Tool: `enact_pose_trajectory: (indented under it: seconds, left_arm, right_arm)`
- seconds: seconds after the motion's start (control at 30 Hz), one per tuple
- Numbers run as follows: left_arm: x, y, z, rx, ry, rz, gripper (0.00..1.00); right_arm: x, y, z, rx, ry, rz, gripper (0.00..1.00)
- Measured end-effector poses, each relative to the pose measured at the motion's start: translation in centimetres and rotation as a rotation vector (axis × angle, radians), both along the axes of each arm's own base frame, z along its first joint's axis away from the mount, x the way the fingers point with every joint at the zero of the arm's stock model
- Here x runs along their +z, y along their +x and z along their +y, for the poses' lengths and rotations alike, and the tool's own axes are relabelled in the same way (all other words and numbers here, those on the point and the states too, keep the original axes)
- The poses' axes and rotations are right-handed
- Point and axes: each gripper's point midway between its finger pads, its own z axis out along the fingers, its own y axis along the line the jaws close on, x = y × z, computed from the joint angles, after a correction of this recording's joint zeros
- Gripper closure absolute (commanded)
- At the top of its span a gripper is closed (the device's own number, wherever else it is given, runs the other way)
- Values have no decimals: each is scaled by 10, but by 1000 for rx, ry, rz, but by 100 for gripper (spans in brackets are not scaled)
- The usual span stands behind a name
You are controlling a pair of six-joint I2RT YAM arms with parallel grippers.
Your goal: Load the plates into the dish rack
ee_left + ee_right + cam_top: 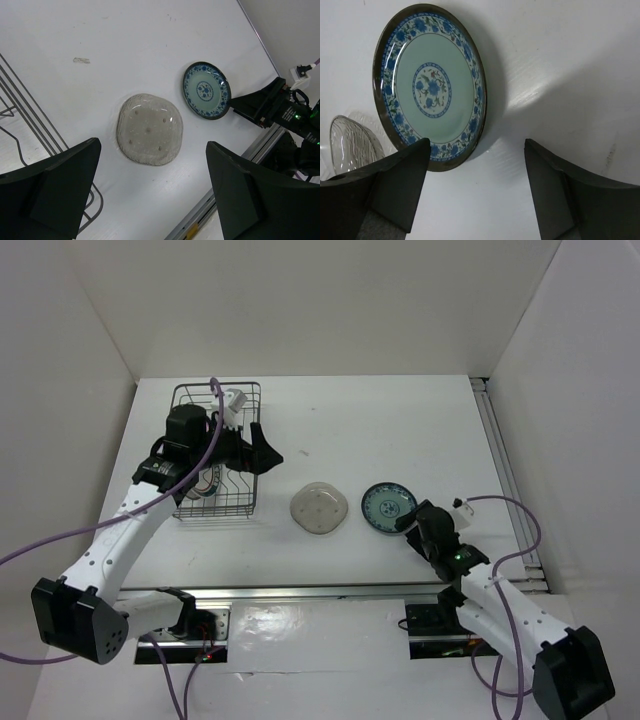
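The black wire dish rack (240,495) stands at the left; its wires also show in the left wrist view (22,112). A pale plate edge (206,483) shows inside it, mostly hidden under my left arm. The translucent grey-beige plate (319,509) (150,129) lies flat on the table. The teal-blue patterned plate (388,508) (206,90) (430,85) lies to its right. My left gripper (268,452) (152,192) is open and empty, at the rack's right edge. My right gripper (412,517) (476,175) is open and empty, at the teal plate's near right rim.
White walls enclose the table at the back and sides. A metal rail (300,592) runs along the near edge, with another rail (505,470) on the right. The translucent plate's edge shows in the right wrist view (352,145).
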Motion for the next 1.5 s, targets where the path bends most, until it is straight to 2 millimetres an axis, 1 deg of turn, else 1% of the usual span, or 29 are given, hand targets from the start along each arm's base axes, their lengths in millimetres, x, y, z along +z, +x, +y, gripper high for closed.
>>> enact_pose_trajectory:
  seconds: [0.1, 0.17, 0.2, 0.27, 0.3, 0.37, 0.43, 0.5, 0.53, 0.6, 0.63, 0.67, 0.7, 0.9, 1.03, 1.1, 1.17, 1.23, 1.3, 1.33, 1.37, 1.43, 1.5]
  left_arm:
    - [2, 0, -1, -8, -6, -6, 0]
    - [3, 0, -2, -12, -9, -10, 0]
    - [3, 0, -2, -13, -9, -11, 0]
    - [4, 0, -2, -14, -11, -14, 0]
    - [4, 0, -3, -15, -11, -14, 0]
    - [4, 0, -3, -16, -12, -14, 0]
    - [4, 0, -3, -19, -13, -13, 0]
    - [3, -1, -3, -20, -13, -13, 0]
    - [3, -1, -3, -21, -14, -12, 0]
    - [4, -1, -4, -23, -15, -12, 0]
    - [4, -1, -4, -25, -16, -12, 0]
    - [4, -1, -4, -26, -16, -11, 0]
    - [3, -2, -4, -28, -17, -9, 0]
    - [-2, 0, -8, -41, -24, 12, 0]
    - [-11, 5, -14, -54, -43, 54, 0]
    - [-15, 11, -18, -68, -49, 82, 0]
    - [-17, 20, -24, -81, -63, 108, 0]
    - [-19, 26, -29, -96, -73, 124, 0]
    - [-20, 31, -33, -112, -81, 133, 0]
    - [-21, 32, -35, -123, -88, 136, 0]
    - [-22, 31, -37, -131, -95, 143, 0]
    - [-20, 31, -40, -142, -115, 149, 0]
    - [-17, 30, -42, -157, -127, 143, 0]
  right_arm:
    - [0, 8, 3, -11, 15, -24, 26]
    - [0, 11, 3, -18, 19, -30, 34]
    - [-1, 13, 4, -22, 21, -32, 37]
    - [-2, 16, 4, -30, 25, -37, 48]
    - [-4, 16, 4, -38, 29, -34, 52]
    - [-6, 17, 4, -54, 38, -38, 52]
    - [-7, 20, 5, -65, 49, -48, 56]
    - [-10, 20, 5, -81, 61, -52, 63]
    - [-12, 21, 5, -91, 66, -55, 72]
    - [-13, 21, 3, -112, 76, -56, 73]
    - [-13, 22, 3, -121, 81, -60, 76]
    - [-13, 23, 3, -129, 85, -63, 93]
    - [-14, 23, 2, -134, 84, -61, 100]
    - [-13, 25, 2, -207, 144, -58, 100]
    - [-4, 20, -5, -264, 133, -66, 100]
    - [9, 21, -9, -296, 121, -88, 100]
    - [31, 27, -9, -311, 117, -141, 100]
    - [54, 37, -5, -288, 109, -201, 100]
    - [73, 49, 3, -236, 115, -270, 100]
    - [82, 56, 12, -176, 115, -310, 100]
    - [86, 59, 19, -130, 111, -328, 100]
    - [96, 67, 40, -7, 112, -378, 100]
    - [103, 71, 62, 112, 115, -422, 100]
